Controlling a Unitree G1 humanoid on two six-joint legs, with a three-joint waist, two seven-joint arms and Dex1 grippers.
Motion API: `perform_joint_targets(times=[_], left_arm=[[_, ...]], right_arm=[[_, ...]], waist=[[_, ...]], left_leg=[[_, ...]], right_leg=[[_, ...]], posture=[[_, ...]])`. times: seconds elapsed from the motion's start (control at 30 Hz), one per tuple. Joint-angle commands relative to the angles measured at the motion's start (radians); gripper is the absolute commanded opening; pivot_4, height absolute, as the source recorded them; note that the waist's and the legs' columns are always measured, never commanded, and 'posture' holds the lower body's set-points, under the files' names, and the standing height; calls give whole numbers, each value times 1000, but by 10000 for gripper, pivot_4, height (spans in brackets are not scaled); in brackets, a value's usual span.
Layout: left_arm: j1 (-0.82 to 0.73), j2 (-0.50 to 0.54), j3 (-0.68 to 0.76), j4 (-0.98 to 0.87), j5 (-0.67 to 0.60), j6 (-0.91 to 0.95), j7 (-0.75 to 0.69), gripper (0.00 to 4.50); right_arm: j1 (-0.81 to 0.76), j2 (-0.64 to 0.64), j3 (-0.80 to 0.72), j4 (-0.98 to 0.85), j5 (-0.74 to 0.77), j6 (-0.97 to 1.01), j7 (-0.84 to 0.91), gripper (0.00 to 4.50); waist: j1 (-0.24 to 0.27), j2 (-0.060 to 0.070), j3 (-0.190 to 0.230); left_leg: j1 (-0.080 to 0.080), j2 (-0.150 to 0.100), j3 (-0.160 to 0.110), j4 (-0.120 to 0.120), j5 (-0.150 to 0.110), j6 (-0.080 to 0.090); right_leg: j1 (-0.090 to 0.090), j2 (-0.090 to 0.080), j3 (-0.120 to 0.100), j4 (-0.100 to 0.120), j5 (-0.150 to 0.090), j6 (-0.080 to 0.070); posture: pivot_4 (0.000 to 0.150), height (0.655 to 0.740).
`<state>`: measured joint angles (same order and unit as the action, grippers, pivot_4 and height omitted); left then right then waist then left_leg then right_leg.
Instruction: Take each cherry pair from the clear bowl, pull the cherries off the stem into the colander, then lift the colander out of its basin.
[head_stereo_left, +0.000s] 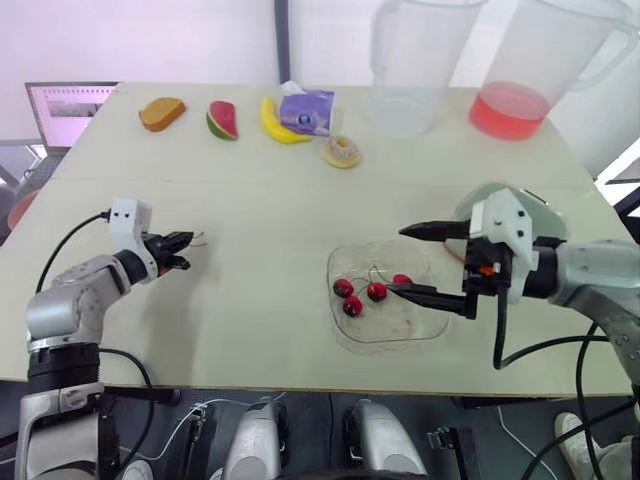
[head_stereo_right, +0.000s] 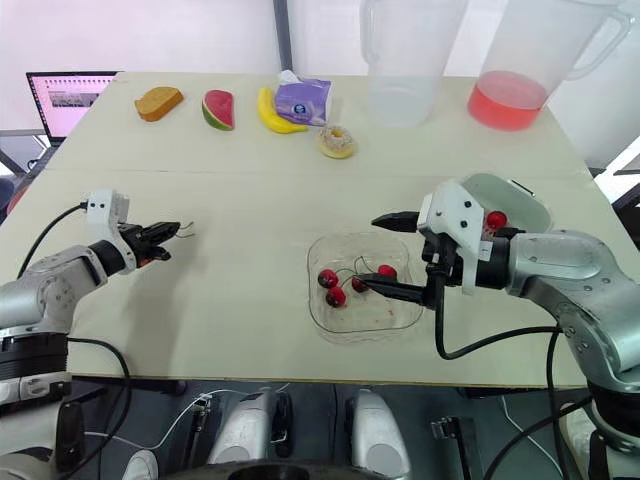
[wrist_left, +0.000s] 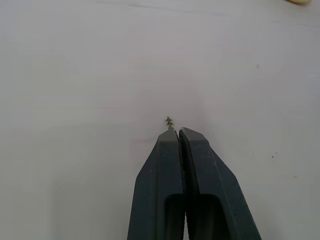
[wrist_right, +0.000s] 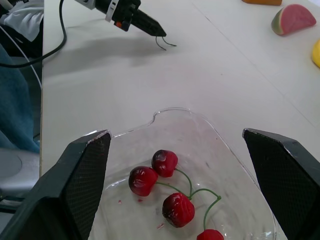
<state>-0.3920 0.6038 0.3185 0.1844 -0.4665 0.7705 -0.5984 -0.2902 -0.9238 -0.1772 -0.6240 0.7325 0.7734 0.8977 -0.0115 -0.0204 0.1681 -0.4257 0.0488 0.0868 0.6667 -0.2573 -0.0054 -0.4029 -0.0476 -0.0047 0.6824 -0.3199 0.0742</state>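
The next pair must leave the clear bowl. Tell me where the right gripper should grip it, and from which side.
Grip the green stem where it curves between the cherries, coming down from above with the open right gripper: the clear bowl walls block the sides, and round cherries would likely slip.

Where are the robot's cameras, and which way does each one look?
Left and right eye: on the head, looking forward and down at the table; both arms show, left gripper and right gripper.
Left wrist: on the left arm, looking along shut fingers pinching a stem, toward the table.
Right wrist: on the right arm, looking between open fingers into the bowl of cherries.
Shared: eye and right wrist views both show bowl, cherries and left gripper.
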Motion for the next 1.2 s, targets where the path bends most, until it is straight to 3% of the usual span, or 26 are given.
perform_joint_targets(times=[0.03,0.13,0.33,0.37,0.6,0.77,1.0,1.1,1.2], left_arm=[[1,4,18,0,-12,-2,0,2894],[0,2,18,19,-4,-8,11,13744],[-19,7,20,46,17,-60,33,41621],[-25,10,18,45,20,-74,32,44206],[-77,28,-25,-11,65,-189,14,44206],[-124,34,-86,-164,89,-354,-61,44206],[-100,203,-170,-421,-152,-164,-439,44206],[-57,302,-233,-527,-174,-181,-610,44206],[-57,306,-270,-570,-188,-192,-651,44206]], right_arm=[[-14,-13,-25,-27,23,0,-7,44976],[-15,-17,-28,-31,31,6,-14,45000],[-9,-32,-39,-42,56,24,-22,45000],[-7,-34,-40,-44,60,27,-24,45000],[0,-36,-58,-49,86,49,-52,45000],[-5,-46,-101,-52,126,95,-94,45000],[-23,-128,-124,-55,191,221,-150,45000],[-72,-161,-87,-58,247,292,-156,45000],[-150,-204,8,-50,230,345,-153,45000]], waist=[[0,0,0],[0,0,0],[0,0,0],[0,0,0],[4,0,0],[4,-1,0],[-8,0,0],[-8,1,0],[-1,1,0]], left_leg=[[0,0,0,0,0,0],[0,0,0,0,0,0],[0,0,0,0,0,0],[0,0,0,0,0,0],[0,0,0,0,0,0],[0,-1,0,0,0,0],[1,0,1,-1,0,0],[1,1,1,-1,0,-1],[1,1,1,-1,0,0]], right_leg=[[0,0,0,0,0,0],[0,0,0,0,0,0],[0,0,0,0,0,0],[0,-1,0,0,0,0],[0,-1,0,0,0,0],[0,-1,0,0,0,0],[0,-1,0,0,0,0],[0,1,1,0,0,-1],[0,0,1,0,0,-1]], posture=[[1500,7400],[1500,7400],[1500,7400],[1500,7400],[1500,7400],[1500,7400],[1500,7400],[1500,7400],[1500,7400]])
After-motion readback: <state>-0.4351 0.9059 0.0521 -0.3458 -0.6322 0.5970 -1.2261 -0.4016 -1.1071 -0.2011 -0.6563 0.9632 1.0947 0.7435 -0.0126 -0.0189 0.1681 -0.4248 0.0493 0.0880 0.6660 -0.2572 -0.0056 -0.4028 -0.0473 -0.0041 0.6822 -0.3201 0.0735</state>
